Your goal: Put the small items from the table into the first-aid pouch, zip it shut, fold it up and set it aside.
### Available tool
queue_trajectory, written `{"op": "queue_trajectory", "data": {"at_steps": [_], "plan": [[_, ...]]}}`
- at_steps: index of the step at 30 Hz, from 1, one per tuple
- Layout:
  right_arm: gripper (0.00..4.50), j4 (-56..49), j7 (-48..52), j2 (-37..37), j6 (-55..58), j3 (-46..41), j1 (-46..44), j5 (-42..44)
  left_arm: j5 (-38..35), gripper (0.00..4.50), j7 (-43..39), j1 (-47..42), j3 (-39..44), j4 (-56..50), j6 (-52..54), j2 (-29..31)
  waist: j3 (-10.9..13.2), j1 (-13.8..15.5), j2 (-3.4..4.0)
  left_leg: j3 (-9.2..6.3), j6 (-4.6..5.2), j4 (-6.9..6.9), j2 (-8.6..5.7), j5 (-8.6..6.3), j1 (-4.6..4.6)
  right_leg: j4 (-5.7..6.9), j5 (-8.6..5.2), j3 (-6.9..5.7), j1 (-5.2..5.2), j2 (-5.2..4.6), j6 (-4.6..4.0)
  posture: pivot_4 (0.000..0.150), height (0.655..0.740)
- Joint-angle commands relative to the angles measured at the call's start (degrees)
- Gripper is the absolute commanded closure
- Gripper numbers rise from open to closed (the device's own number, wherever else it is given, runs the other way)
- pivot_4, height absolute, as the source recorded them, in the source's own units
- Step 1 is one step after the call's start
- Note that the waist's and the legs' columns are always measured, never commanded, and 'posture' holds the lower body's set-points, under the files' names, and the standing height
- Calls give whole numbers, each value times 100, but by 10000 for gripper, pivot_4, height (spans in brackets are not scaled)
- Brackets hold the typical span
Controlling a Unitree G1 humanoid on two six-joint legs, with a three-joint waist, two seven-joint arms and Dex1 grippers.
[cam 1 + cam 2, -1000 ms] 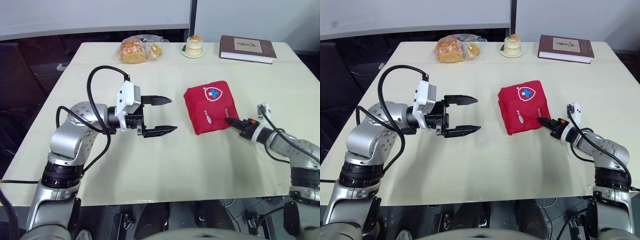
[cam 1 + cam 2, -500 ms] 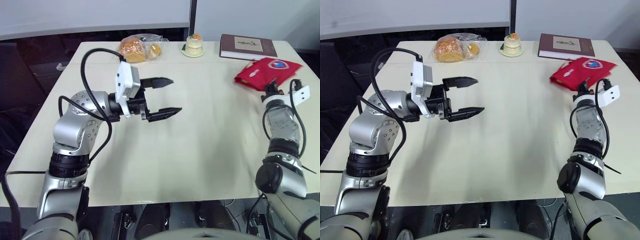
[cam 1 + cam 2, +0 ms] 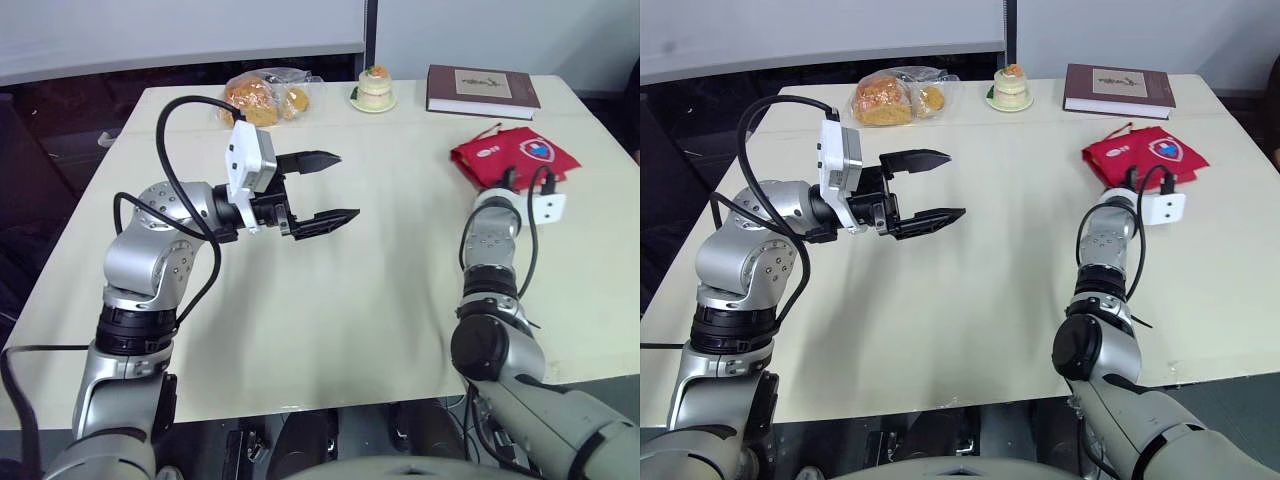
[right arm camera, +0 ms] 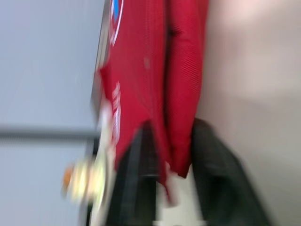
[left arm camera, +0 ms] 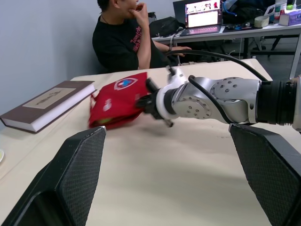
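The red first-aid pouch (image 3: 516, 156), folded, with a white shield badge, sits at the table's far right side, close to the book. My right gripper (image 3: 507, 179) is shut on the pouch's near edge; in the right wrist view the red fabric (image 4: 155, 80) runs between the two black fingers (image 4: 137, 174). Whether the pouch rests on the table or hangs just above it I cannot tell. My left gripper (image 3: 348, 186) is held above the table's left middle, open wide and holding nothing. The left wrist view looks across at the pouch (image 5: 116, 99) and the right gripper (image 5: 146, 98).
At the back edge lie a plastic bag of bread (image 3: 262, 95), a small cake on a plate (image 3: 373, 88) and a brown book (image 3: 482, 90). A seated person (image 5: 127, 40) is beyond the table's right end.
My right arm carried the pouch from the table's middle to the far right, then swung it down near the table. The left gripper rose slightly and stayed open. The camera shifted.
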Motion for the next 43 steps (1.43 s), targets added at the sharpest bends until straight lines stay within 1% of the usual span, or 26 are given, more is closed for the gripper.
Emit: {"op": "queue_trajectory", "data": {"at_steps": [1, 3, 5, 10, 11, 14, 16, 18, 20, 22, 24, 26, 27, 29, 32, 34, 36, 39, 41, 43], "plan": [[16124, -617, -106, 114, 508, 204, 200, 272, -11, 0, -14, -11, 105, -164, -110, 82, 0, 49, 0, -2, 0, -4, 0, 0, 0, -2, 0, -2, 0, 0, 0, 1500, 7289], [8715, -968, -187, 156, 665, 218, 385, 451, -4, 0, -33, 7, 96, -153, -126, 91, 0, 78, 0, -9, -1, -7, -2, 1, -5, -7, -1, -12, 0, -3, -1, 1500, 7289], [252, -1360, -232, 157, 889, 321, 625, 565, 15, 0, -61, 27, 85, -123, -162, 102, 0, 87, 0, -9, -10, -11, -5, 6, -8, -14, 0, -13, 0, -6, 0, 1500, 7289], [252, -2369, -375, 81, 1922, 703, 1344, 937, 16, 0, -91, 29, 72, -106, -176, 101, 0, 43, 0, -4, -16, -37, -7, 9, -7, -19, 0, -8, -9, -8, 0, 1500, 7289], [252, -2706, -318, -58, 2206, 829, 1633, 969, 16, 0, -98, 31, 71, -99, -174, 97, 0, 36, 0, -3, -18, -41, -7, 11, -6, -18, 0, -6, -11, -8, 0, 1500, 7289], [252, -3695, -36, -685, 3117, 1171, 2487, 1140, 55, 0, -96, 96, 70, -47, -196, 93, -1, 52, 1, -9, -15, -56, -2, 9, -4, -16, -2, -10, -16, -2, -2, 1500, 7289], [252, -4086, 275, -1082, 3384, 1357, 2801, 1124, 51, 0, -68, 155, 92, -47, -181, 90, 0, 89, 6, -10, -10, -55, -5, 6, -8, -17, -2, -12, -17, -6, -2, 1500, 7289], [252, -4523, 789, -1601, 3674, 1529, 3125, 1174, 51, 0, -7, 244, 135, -44, -154, 90, 1, 80, 6, -4, -5, -52, -9, 4, -10, -21, -2, -5, -17, -6, 0, 1500, 7289], [252, -5144, 1681, -2492, 4007, 1773, 3740, 1032, 67, 0, 101, 508, 238, -45, -125, 115, 1, 71, 6, 6, 0, -50, -12, 2, -7, -23, -2, 7, -17, -6, 1, 1500, 7289], [252, -5564, 2583, -3311, 3888, 2009, 4428, 521, 52, 0, 184, 832, 342, -89, -123, 124, -1, 61, 8, 13, 1, -51, -8, 1, 0, -23, -3, 16, -16, 0, 2, 1500, 7289], [252, -5676, 3378, -3906, 3289, 2209, 5047, -174, 43, 0, 230, 1137, 425, -135, -165, 137, -1, 64, -1, 11, 1, -57, -3, 1, 7, -23, -4, 14, -14, 6, 2, 1500, 7289], [252, -5655, 4250, -4310, 2501, 2334, 5632, -793, 129, 0, 290, 1429, 489, -153, -238, 182, 0, 70, -3, 9, 0, -57, 2, 1, 5, -25, -4, 11, -15, 12, 2, 1500, 7289], [252, -5621, 4550, -4367, 2262, 2270, 5856, -882, 189, 0, 320, 1578, 520, -148, -290, 206, 0, 69, -4, 12, 0, -56, 2, 1, 6, -24, -5, 14, -15, 13, 3, 1500, 7289], [252, -5530, 5092, -4412, 1867, 2004, 6239, -903, 270, 0, 354, 1959, 592, -166, -335, 293, 0, 68, -5, 18, 0, -52, 2, 2, 9, -24, -4, 20, -15, 13, 5, 1500, 7289], [252, -5440, 6433, -4678, 1130, 1653, 7021, -992, 286, 0, 441, 2636, 803, -319, -356, 368, 0, 91, -6, 33, 0, -50, 4, 1, 23, -23, -6, 36, -9, 11, 9, 1500, 7289], [252, -5347, 6886, -4720, 826, 1408, 7345, -975, 345, 0, 502, 3012, 914, -426, -407, 422, -2, 122, -24, 36, 1, -48, 3, 1, 22, -25, -15, 38, -9, 8, 21, 1500, 7289], [252, -5248, 7199, -4743, 627, 1164, 7537, -933, 349, 0, 508, 3338, 1047, -512, -492, 444, -3, 161, -36, 36, 1, -45, 6, 1, 22, -25, -17, 36, -9, 8, 18, 1500, 7289], [252, -5212, 7542, -4895, 872, 829, 7718, -602, 485, 0, 657, 3703, 1153, -558, -514, 469, -4, 218, -39, 38, 1, -41, 6, 1, 22, -24, -28, 37, -9, 5, -3, 1500, 7289], [252, -5109, 7648, -4939, 929, 699, 7654, -478, 666, 0, 691, 3801, 1105, -491, -787, 439, -3, 239, -40, 39, 1, -42, 6, 1, 24, -24, -17, 38, -8, 2, -21, 1500, 7289], [252, -5021, 7722, -4980, 931, 672, 7573, -502, 742, 0, 690, 3816, 1044, -450, -897, 431, -3, 251, -44, 39, 0, -41, 5, 1, 24, -24, -17, 36, -8, 3, -21, 1500, 7289]]}}
